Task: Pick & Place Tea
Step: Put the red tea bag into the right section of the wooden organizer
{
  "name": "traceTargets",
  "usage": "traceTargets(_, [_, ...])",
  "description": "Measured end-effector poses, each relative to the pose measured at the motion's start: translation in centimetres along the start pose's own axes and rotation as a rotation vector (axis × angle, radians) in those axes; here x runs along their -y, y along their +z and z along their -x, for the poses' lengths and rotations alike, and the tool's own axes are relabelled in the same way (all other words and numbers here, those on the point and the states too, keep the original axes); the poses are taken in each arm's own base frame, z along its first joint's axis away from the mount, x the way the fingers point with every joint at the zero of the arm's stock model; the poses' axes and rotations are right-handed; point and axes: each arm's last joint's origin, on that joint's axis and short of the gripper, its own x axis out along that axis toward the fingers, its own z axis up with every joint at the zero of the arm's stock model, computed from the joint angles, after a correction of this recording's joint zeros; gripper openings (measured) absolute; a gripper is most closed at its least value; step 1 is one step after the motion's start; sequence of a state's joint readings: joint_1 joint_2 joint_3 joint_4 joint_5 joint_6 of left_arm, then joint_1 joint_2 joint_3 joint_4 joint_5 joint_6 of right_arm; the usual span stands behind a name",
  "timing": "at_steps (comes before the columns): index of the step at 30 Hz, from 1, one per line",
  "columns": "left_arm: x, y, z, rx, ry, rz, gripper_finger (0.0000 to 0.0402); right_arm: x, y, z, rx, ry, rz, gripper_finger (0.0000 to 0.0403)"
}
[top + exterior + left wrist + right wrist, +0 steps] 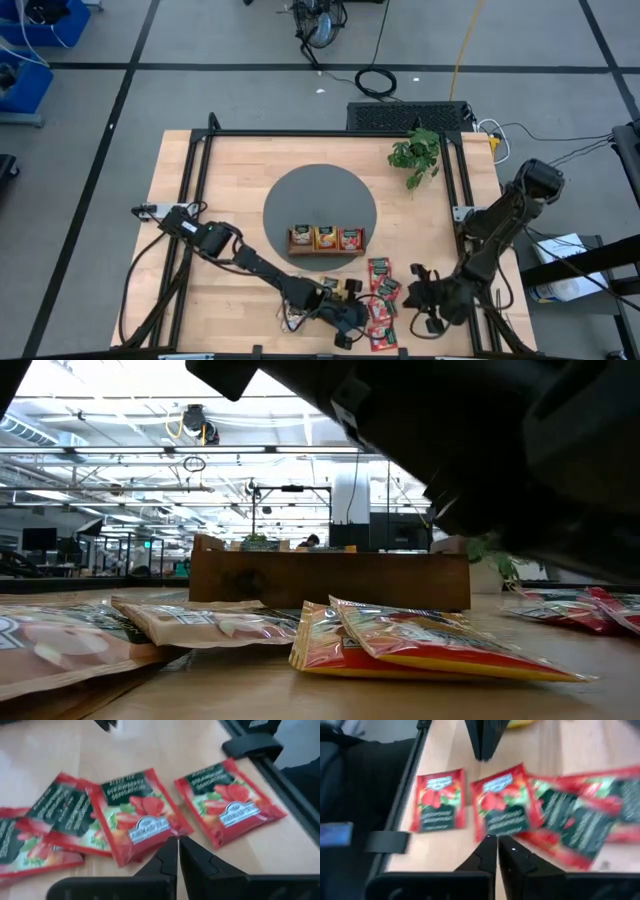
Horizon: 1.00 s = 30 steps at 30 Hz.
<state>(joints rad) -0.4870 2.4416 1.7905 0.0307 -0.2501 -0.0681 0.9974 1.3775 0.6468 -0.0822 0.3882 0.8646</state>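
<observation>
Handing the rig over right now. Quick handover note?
Left gripper: fingers shut, empty, over the red tea packets at the table's front edge.
Right gripper: fingers shut, empty, over the same pile.
Tray: all three compartments show packets, on the grey mat.
Left: the loose red packets, plus a few beige and orange ones nearby.

The wooden table (200, 290) carries a grey disc (320, 195), red tea packets (382, 300) and a plant (416, 155).
</observation>
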Motion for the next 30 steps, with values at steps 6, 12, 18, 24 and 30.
traceTargets(6, [-0.5,0.3,-0.1,0.023,-0.010,0.002,0.0004,-0.7,-1.1,0.2,0.022,-0.016,-0.111,0.0007])
traceTargets(12, [-1.8,0.6,-0.4,0.044,-0.003,0.020,0.0019,-0.6,-1.2,0.2,0.019,-0.014,-0.147,0.0010])
traceTargets(18, [-2.8,0.0,-1.1,0.026,-0.023,0.047,0.0004,1.2,-2.9,-0.4,0.020,-0.051,-0.272,0.0049])
traceTargets(24, [-3.2,-0.9,-1.9,0.008,-0.018,0.055,0.0020,2.6,-4.3,-0.9,0.078,0.055,-0.413,0.0104])
traceTargets(30, [-3.6,-0.9,-1.9,0.005,-0.004,0.058,0.0009,3.4,-4.9,-1.0,0.114,0.136,-0.563,0.0143])
